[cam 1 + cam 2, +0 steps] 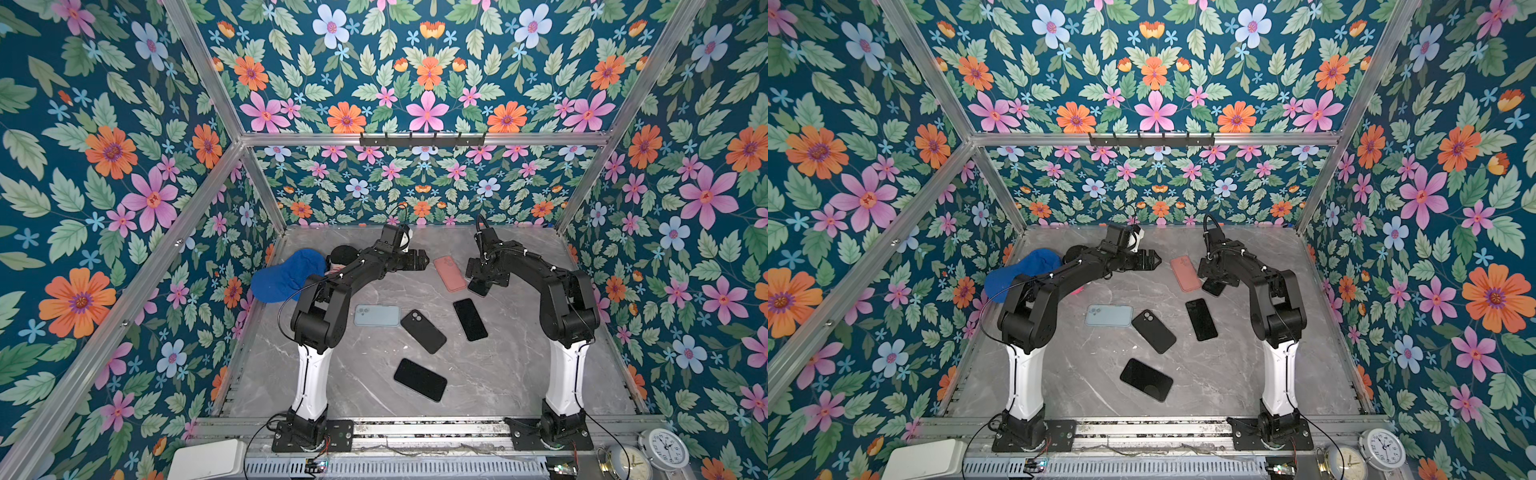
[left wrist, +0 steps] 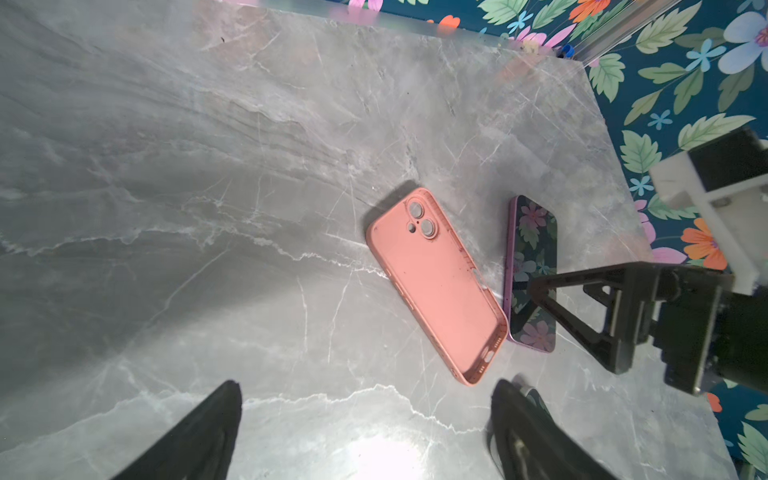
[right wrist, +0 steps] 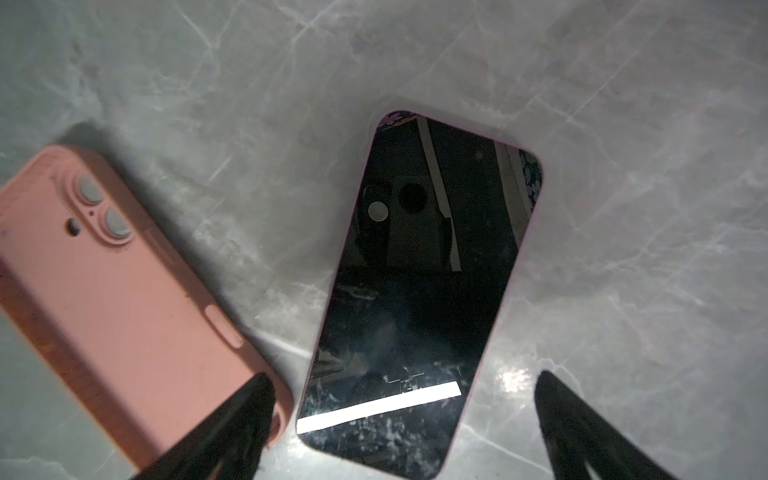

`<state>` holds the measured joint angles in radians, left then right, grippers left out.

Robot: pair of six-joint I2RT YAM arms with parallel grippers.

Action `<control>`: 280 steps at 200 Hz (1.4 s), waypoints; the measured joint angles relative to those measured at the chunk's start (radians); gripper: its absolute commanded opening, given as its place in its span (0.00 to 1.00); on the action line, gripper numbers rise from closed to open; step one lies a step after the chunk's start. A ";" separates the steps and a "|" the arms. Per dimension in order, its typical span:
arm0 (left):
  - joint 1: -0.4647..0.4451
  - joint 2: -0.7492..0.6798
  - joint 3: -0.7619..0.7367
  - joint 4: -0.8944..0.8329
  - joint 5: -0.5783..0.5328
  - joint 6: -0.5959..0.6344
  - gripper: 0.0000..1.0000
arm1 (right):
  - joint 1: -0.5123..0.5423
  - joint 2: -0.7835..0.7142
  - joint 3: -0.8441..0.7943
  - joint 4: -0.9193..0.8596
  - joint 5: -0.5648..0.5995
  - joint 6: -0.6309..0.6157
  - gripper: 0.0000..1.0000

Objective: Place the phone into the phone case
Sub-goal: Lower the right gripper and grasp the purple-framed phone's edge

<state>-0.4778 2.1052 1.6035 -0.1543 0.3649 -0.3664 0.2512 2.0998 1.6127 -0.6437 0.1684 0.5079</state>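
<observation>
beneath the wide-open, empty right gripper (image 3: 403, 374): pinch phone (image 3: 424, 270) across its long edges, keeping clear of pink case (image 3: 116, 299) alongside.

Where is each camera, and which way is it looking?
Both top views: high in front, looking down at the table; both arms show.
Left wrist: on the left arm, looking down at the pink case; left gripper fingertips show.
Right wrist: on the right arm, looking down at the phone; right gripper fingertips show.
Shared: both wrist views show the pink case beside the phone.
</observation>
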 measured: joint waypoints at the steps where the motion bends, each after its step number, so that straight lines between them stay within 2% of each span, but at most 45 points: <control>1: 0.000 0.000 0.000 0.000 0.000 0.000 0.95 | 0.000 0.000 0.000 0.000 0.000 0.000 0.98; 111: -0.001 0.005 0.001 -0.008 0.003 0.004 0.96 | -0.003 0.039 0.015 -0.051 0.029 0.077 0.99; 219: -0.003 0.005 -0.005 -0.018 0.006 0.004 0.96 | 0.009 0.085 0.060 -0.057 -0.020 0.093 0.99; 280: -0.008 0.002 -0.010 -0.018 0.012 0.004 0.96 | 0.014 0.087 0.054 -0.056 -0.018 0.086 0.85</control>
<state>-0.4858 2.1071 1.5936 -0.1722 0.3771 -0.3622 0.2649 2.1864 1.6669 -0.6994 0.1501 0.5941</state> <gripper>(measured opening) 0.962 0.882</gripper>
